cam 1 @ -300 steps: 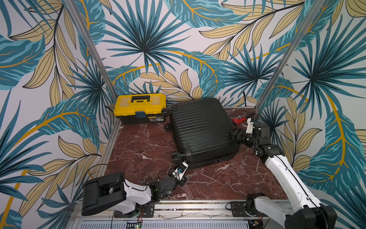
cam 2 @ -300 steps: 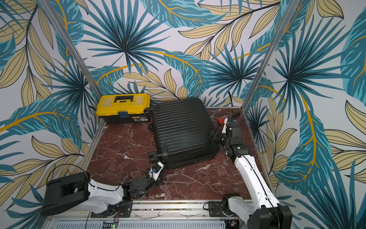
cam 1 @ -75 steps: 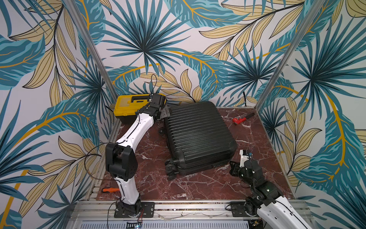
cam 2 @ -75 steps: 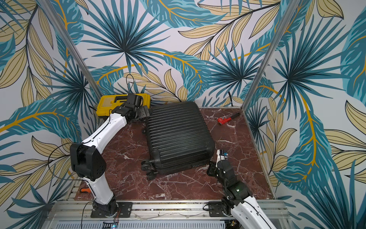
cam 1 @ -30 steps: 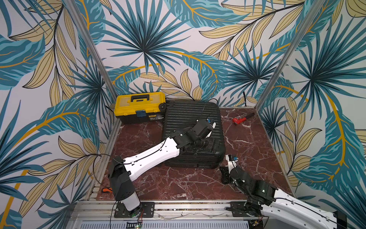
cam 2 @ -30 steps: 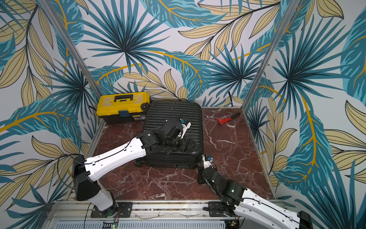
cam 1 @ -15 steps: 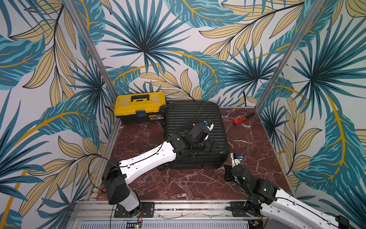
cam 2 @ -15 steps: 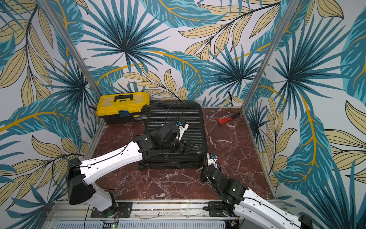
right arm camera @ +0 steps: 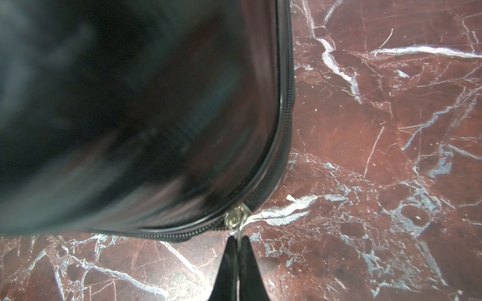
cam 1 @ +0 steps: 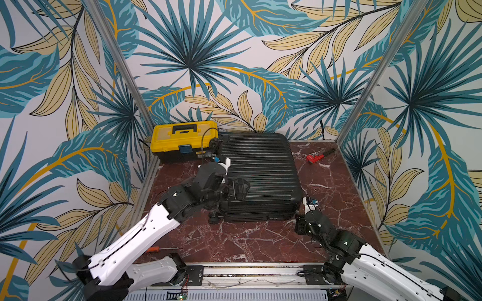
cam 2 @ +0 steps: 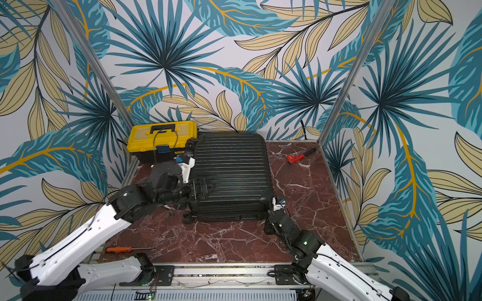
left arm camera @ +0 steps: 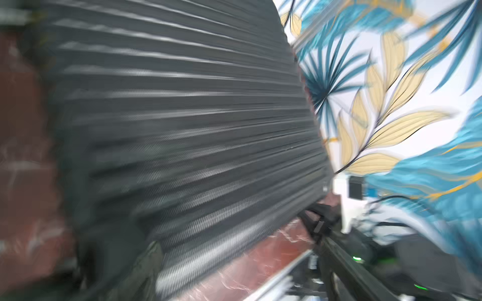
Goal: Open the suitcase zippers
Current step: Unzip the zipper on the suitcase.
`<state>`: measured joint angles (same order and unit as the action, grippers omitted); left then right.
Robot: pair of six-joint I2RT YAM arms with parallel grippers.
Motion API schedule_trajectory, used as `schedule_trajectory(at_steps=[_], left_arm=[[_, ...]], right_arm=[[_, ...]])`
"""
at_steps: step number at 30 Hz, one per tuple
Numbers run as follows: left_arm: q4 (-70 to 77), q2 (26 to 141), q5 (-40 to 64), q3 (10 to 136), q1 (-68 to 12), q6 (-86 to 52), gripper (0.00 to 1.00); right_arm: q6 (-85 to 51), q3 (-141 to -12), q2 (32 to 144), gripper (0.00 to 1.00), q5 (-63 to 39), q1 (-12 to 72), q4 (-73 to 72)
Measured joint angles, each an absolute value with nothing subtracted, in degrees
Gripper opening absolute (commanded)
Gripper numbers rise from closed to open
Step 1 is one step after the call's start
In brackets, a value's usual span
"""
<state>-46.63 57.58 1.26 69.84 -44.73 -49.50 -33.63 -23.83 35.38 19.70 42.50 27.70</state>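
Suitcase [cam 1: 260, 177] lies flat, ribbed face up, mid-rear of the table [cam 1: 247, 242]. Shells are together, so contents are hidden. Wheels are on its left end. Zipper [right arm camera: 285, 104] runs round the near-right corner in the right wrist view, and the silver pull [right arm camera: 234, 216] sits right on that corner. Right gripper [right arm camera: 237, 242] is pinched tight on the pull, fingertips together, low over the table just off the corner. Left gripper [cam 1: 238, 188] is over the case's top face near its front-left edge. Its wrist view is motion-blurred, so can't tell whether the jaws are apart or together. Toolbox [cam 1: 182, 135] is rear-left, yellow lid down, contents hidden, just beside the case's rear wheel. Red wrench [cam 1: 314, 157] is loose on the table right of the case. Orange screwdriver [cam 1: 154, 249] is loose front-left, well apart from the case.
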Motion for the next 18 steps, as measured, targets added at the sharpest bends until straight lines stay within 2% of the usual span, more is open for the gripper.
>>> schedule_trajectory(at_steps=[4, 9, 15, 18], left_arm=[[-52.7, 48.7, 1.7, 65.3, -44.4, -63.8, 0.99], [-56.9, 43.4, 0.4, 63.6, -42.7, -77.9, 0.99], [-58.2, 43.7, 2.3, 57.4, -34.9, -88.2, 1.00], [-57.3, 45.1, 4.6, 53.8, -30.5, -90.9, 0.96]], right_arm=[[-33.4, -23.8, 35.8, 0.00, 19.6, 42.5, 27.5], [-33.4, -23.8, 36.6, 0.00, 19.4, 42.4, 27.1], [-33.4, -23.8, 36.8, 0.00, 18.8, 42.4, 26.6], [-33.4, -23.8, 36.4, 0.00, 18.5, 42.4, 26.6]])
